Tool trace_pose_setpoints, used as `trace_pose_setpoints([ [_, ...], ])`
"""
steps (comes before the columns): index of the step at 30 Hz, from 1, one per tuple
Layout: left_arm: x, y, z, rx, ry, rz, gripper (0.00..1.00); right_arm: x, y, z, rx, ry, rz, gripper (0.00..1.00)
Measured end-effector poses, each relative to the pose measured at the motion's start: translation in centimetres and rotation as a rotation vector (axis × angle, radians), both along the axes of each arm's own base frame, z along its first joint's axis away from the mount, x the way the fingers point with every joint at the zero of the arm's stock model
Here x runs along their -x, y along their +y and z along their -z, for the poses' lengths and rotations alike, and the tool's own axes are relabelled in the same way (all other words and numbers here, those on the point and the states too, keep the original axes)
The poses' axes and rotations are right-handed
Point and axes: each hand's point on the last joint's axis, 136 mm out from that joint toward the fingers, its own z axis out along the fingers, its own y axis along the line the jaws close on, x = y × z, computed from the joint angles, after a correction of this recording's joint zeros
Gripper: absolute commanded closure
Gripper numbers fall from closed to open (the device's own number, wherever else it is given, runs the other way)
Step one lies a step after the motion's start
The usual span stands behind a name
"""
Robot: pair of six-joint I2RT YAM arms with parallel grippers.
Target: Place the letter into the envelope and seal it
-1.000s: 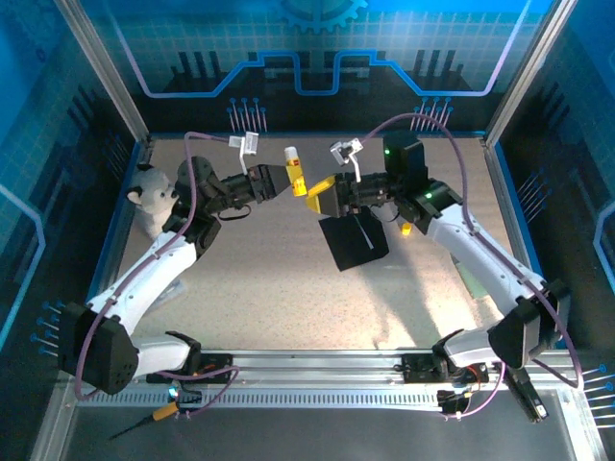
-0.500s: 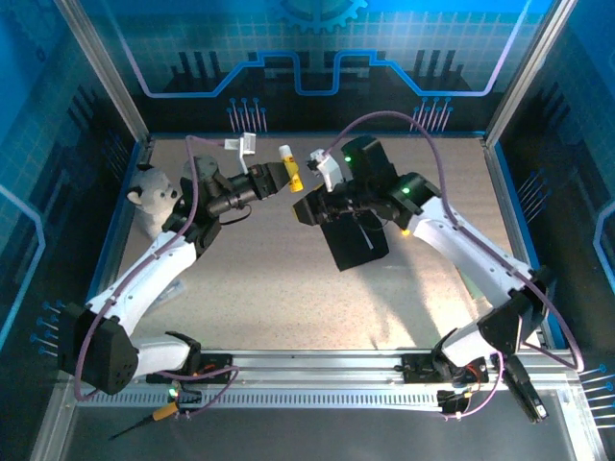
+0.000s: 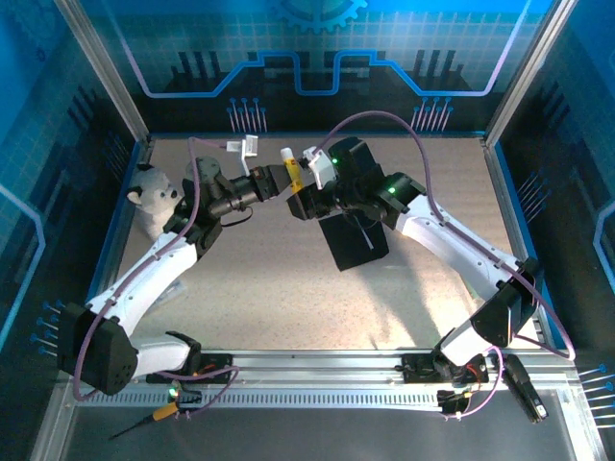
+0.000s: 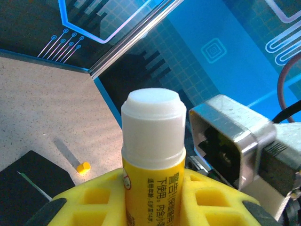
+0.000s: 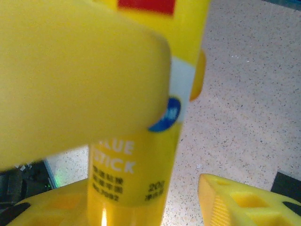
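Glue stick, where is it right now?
In the top view the glue stick is held by the left gripper over the far middle of the table, next to the right gripper and beyond the envelope.

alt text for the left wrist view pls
A yellow glue stick with a white top sits clamped in the left gripper, centre frame. Behind it, on the speckled table, lie the black envelope and a small yellow cylinder.
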Motion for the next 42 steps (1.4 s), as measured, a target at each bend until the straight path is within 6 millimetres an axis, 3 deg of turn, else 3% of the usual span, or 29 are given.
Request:
trace_pose_setpoints([
  [7,-0.1,0.0,0.5,-0.002,0.012,-0.007,1.0,0.3,0.5,-0.3,-0.016,0.002,-0.005,0.7],
  [16,0.0,0.2,0.2,0.0,0.004,-0.013,1.0,0.4,0.7,-0.5,-0.036,0.018,-0.024,0.81],
  [21,0.6,0.1,-0.7,0.016,-0.033,0.037,1.0,1.0,0.8,-1.4,-0.124,0.041,-0.094,0.82],
  [31,4.1,-1.1,-4.5,0.106,-0.196,0.233,1.0,4.5,0.0,-5.3,-0.347,0.055,-0.305,0.8],
  [36,4.6,-1.0,-5.2,0.114,-0.24,0.254,1.0,4.7,-0.9,-6.2,-0.424,0.085,-0.34,0.79],
  [42,4.7,-1.0,-5.1,0.101,-0.25,0.262,1.0,4.9,-1.2,-6.5,-0.435,0.091,-0.343,0.65],
])
